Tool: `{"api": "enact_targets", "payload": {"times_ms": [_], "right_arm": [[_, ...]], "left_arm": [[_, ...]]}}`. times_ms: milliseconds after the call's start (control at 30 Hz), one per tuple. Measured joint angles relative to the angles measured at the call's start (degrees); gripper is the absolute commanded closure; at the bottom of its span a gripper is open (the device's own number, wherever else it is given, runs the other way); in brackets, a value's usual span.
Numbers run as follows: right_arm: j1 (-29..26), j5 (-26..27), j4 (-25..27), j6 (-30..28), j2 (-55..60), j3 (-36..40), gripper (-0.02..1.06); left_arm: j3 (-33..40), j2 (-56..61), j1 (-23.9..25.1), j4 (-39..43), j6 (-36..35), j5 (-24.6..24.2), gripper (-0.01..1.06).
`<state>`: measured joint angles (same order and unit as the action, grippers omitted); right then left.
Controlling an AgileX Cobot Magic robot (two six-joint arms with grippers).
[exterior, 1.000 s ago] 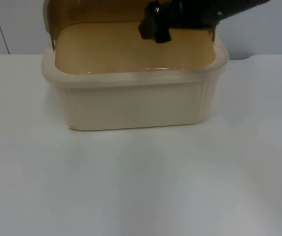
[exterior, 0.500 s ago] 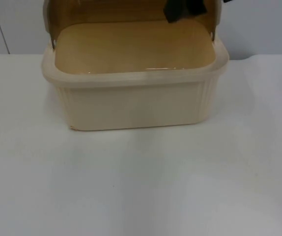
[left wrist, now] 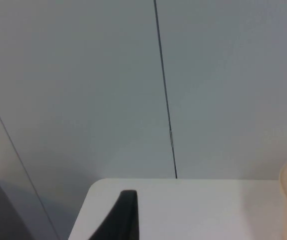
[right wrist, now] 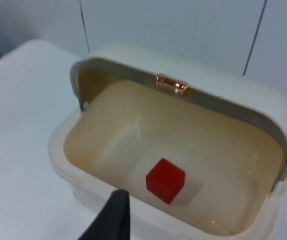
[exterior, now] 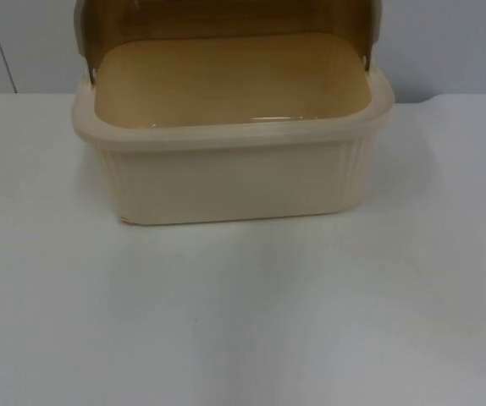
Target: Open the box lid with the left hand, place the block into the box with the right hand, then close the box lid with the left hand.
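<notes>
Lid stands raised behind the box, red block on its floor; closing remains. Left end effector waits beside the box, right end effector hovers above it; grips of both cannot be told.

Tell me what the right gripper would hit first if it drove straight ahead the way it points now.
Probably the cream box: the right gripper's fingertip stands clear of its near rim, aimed into the open cavity. Clearing that rim, it would likely reach the red block on the box floor. Depth is uncertain.

I count one cream box with one raised lid, and one red block inside.
</notes>
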<state>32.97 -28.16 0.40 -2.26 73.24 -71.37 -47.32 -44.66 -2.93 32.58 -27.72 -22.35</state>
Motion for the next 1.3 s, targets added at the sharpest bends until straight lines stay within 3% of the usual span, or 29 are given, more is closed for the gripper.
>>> {"api": "enact_targets", "payload": {"times_ms": [167, 267, 300, 333, 400, 467, 500, 600, 667, 767, 867, 1000, 1300], "right_arm": [[-4.13, 2.72, -2.29, 5.40, -10.69, 6.57, 0.00], [-13.13, 1.59, -5.08, 7.10, -16.25, 9.36, 0.00], [-18.90, 0.37, -5.67, 6.96, -17.85, 9.64, 0.00], [-18.90, 0.37, -5.67, 6.96, -17.85, 9.64, 0.00], [-25.51, -0.54, -5.78, 6.58, -19.17, 9.95, 0.00], [-30.77, -0.89, -3.68, 4.41, -19.93, 9.95, 0.00], [-30.77, -0.89, -3.68, 4.41, -19.93, 9.95, 0.00], [-35.38, -2.17, 5.56, -3.09, -20.33, 9.95, 0.00], [-35.93, -2.82, 12.14, -7.34, -19.91, 9.95, 0.00], [-36.04, -3.06, 14.96, -9.32, -19.10, 10.05, 0.00], [-36.04, -2.47, 15.70, -10.57, -18.73, 10.27, 0.00], [-36.04, 3.37, 16.13, -14.24, -20.02, 10.38, 0.00], [-36.04, 4.17, 16.59, -14.70, -21.92, 10.38, 0.00]], "left_arm": [[0.00, 0.00, 0.00, 0.00, -0.14, 0.00, 0.00], [0.00, 0.00, 0.00, 0.00, -0.14, 0.00, 0.00], [0.00, 0.00, 0.00, 0.00, -0.14, 0.00, 0.00], [0.00, 0.00, 0.00, 0.00, -0.14, 0.00, 0.00], [0.00, 0.00, 0.00, 0.00, -0.14, 0.00, 0.00], [0.00, 0.00, 0.00, 0.00, -0.14, 0.00, 0.00], [0.00, 0.00, 0.00, 0.00, -0.14, 0.00, 0.00], [0.00, 0.00, 0.00, 0.00, -0.14, 0.00, 0.00], [0.00, 0.00, 0.00, 0.00, -0.14, 0.00, 0.00], [0.00, 0.00, 0.00, 0.00, -0.14, 0.00, 0.00], [0.00, 0.00, 0.00, 0.65, -0.14, 0.00, 0.00], [0.00, 0.00, 0.00, 5.17, -0.14, 0.75, 0.00], [0.00, 0.00, 0.00, 6.21, -4.59, 5.02, 0.00]]}}
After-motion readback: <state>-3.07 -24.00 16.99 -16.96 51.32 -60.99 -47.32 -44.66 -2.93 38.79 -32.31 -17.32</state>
